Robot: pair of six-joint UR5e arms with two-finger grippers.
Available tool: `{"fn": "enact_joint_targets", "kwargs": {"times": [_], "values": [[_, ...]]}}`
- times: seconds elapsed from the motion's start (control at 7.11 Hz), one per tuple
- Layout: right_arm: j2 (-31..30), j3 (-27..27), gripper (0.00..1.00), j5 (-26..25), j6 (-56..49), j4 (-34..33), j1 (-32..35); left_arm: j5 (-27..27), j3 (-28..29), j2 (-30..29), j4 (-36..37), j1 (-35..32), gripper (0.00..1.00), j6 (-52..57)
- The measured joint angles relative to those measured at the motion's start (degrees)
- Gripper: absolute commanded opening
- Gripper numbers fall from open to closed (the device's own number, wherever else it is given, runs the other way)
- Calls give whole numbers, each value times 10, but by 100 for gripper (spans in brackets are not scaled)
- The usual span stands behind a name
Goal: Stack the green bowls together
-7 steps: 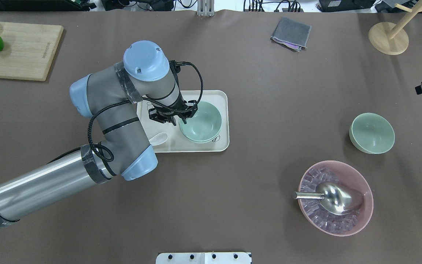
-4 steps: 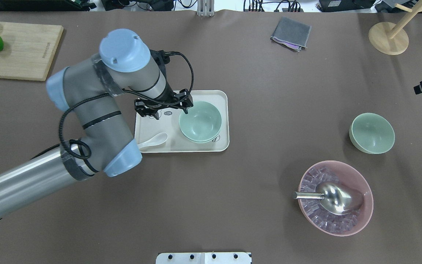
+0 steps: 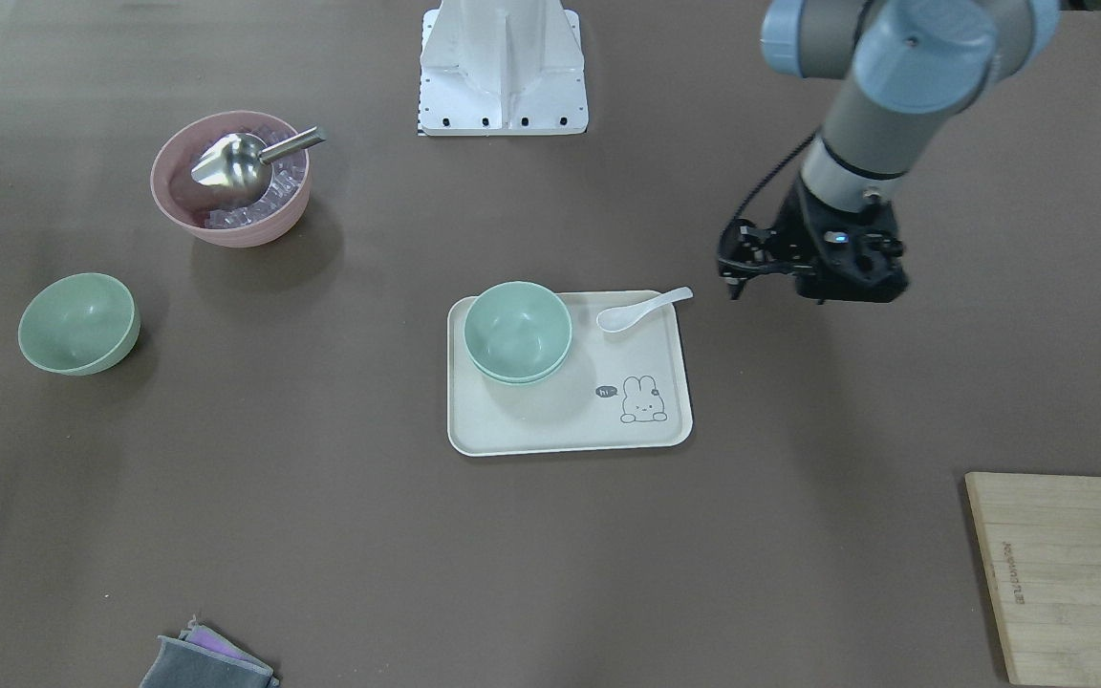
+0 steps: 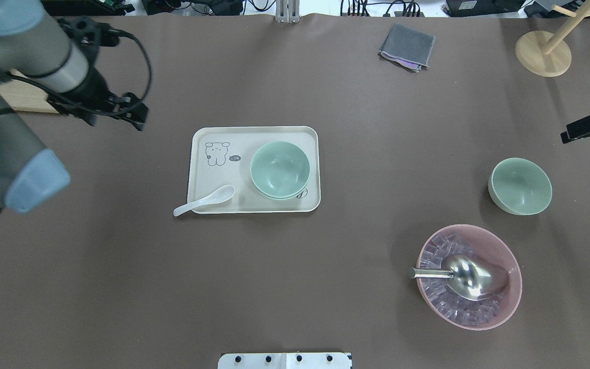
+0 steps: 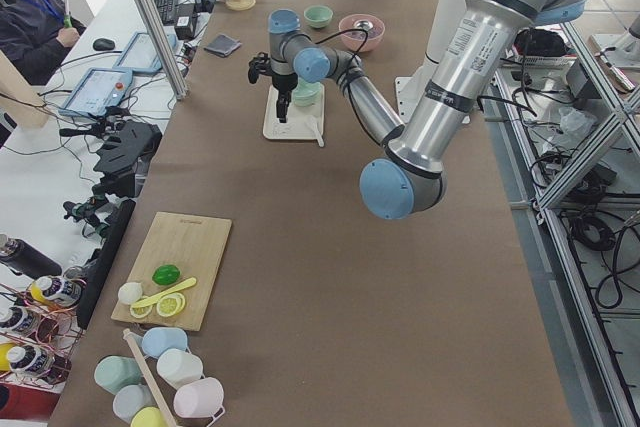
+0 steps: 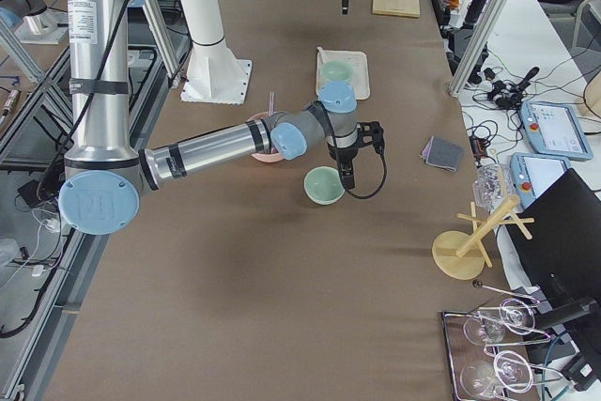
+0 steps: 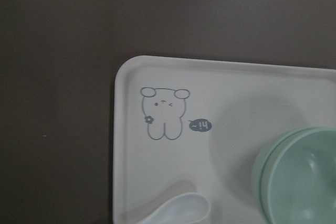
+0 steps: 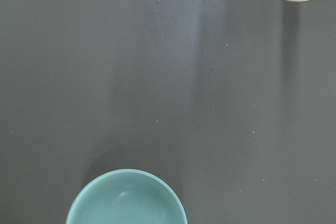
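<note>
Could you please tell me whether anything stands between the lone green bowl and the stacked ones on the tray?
Nothing visible does. The lone green bowl and the stacked bowls on the tray have only bare table between them. The pink bowl sits off that line, nearer the robot.

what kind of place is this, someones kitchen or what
Most likely a robotics lab staged as a kitchen: a teach pendant lies beside the table, an operator sits at a desk, and props such as stacked green bowls sit on a tray.
</note>
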Motion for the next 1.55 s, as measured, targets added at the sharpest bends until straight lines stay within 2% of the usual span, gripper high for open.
{"fn": "enact_joint_targets", "kwargs": {"times": [0.28, 0.42, 0.7, 0.98, 1.27, 1.41, 1.55], "values": [[-14, -19, 95, -17, 16, 21, -19, -34, 0, 84, 6, -104, 99, 168], [-20, -47, 95, -21, 30, 63, -28, -46, 3, 124, 6, -136, 99, 221], [-24, -112, 88, -25, 74, 163, -53, -74, 15, 190, -9, -177, 99, 265], [-27, -147, 80, -37, 139, 240, -79, -83, 17, 225, -36, -189, 99, 271], [-37, -150, 63, -51, 168, 268, -99, -85, 19, 231, -41, -190, 99, 272], [-46, -145, 51, -53, 171, 273, -103, -85, 20, 231, -41, -189, 99, 272], [-58, -134, 42, -54, 172, 274, -106, -85, 21, 231, -42, -189, 99, 271]]}}
